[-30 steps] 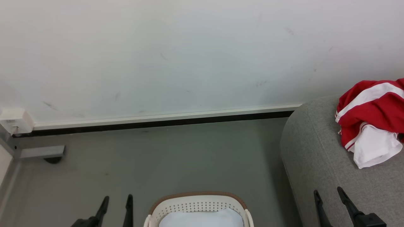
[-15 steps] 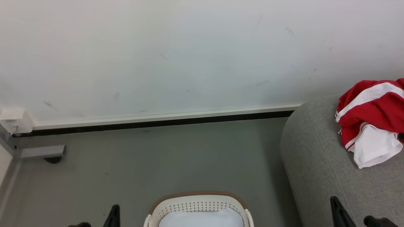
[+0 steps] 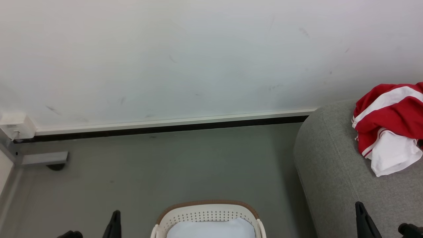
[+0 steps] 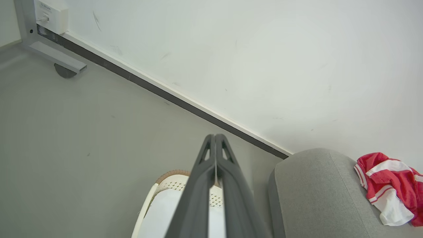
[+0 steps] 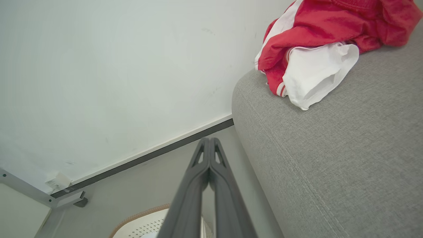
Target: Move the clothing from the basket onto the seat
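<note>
In the head view, our left hand (image 3: 115, 214) is at the lower left and our right hand (image 3: 359, 207) at the lower right. Each has its two dark fingers pressed together with nothing between them. Between the hands, at the bottom edge, the cream-white perforated plastic basket (image 3: 205, 202) with a brown rim band stands on the grey floor (image 3: 165, 165). Inside it we see a smooth pale bluish-white sheet (image 3: 211, 229), and we cannot tell whether it is a garment or a lining. The bright red soft-fabric clothing (image 3: 386, 115), with white stripes and a white panel, lies crumpled on the large grey woven-fabric seat (image 3: 330, 172). It is ahead of the right hand and well apart from it.

In the left wrist view, the left hand (image 4: 214, 136) is closed along its whole length and empty. The basket (image 4: 172, 180) sits directly under its fingers. The seat (image 4: 314, 185) stands just beside the basket, and the clothing (image 4: 386, 178) rests on it far off to the side.

In the right wrist view, the right hand (image 5: 209, 140) is likewise closed and empty. The seat (image 5: 330, 165) rises right beside its fingers. The clothing (image 5: 314, 33) is heaped on top of the seat, its white panel hanging towards us. The basket (image 5: 142, 224) shows low beside the fingers.

We judge the basket to lie below and between both hands, nearer the left. The right arm is plainly nearer the seat. The heap shows no clear long axis. Either hand would have to open before it could reach down into the basket.
</note>
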`<state>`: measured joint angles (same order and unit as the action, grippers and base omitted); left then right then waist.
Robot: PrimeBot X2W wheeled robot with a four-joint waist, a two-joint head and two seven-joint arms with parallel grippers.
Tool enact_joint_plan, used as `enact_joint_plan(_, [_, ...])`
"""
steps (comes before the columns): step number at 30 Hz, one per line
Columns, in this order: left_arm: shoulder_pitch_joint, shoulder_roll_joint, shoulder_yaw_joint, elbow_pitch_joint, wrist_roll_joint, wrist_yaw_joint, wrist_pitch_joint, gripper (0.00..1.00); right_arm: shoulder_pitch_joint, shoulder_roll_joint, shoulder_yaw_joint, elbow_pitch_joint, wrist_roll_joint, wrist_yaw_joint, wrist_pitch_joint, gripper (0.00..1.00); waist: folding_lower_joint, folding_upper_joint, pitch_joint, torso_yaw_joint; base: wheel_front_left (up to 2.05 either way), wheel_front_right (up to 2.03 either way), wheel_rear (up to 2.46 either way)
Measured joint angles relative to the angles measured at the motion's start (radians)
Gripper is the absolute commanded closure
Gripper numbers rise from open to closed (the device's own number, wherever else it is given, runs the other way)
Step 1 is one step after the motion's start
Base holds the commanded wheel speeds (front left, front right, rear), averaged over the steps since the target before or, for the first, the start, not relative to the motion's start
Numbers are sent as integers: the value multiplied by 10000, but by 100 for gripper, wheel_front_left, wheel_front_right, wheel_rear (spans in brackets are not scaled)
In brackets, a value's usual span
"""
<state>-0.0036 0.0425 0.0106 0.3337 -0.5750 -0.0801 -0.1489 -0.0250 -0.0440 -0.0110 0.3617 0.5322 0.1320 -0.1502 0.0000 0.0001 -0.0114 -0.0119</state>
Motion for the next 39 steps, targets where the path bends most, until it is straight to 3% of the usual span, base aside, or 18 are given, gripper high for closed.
enact_joint_plan(39, [-509,8,502,-445,-5104,-224,1304,100,-367,-4,-518,-546,5319,0,1315,100,1,0,54,46,0,0,0])
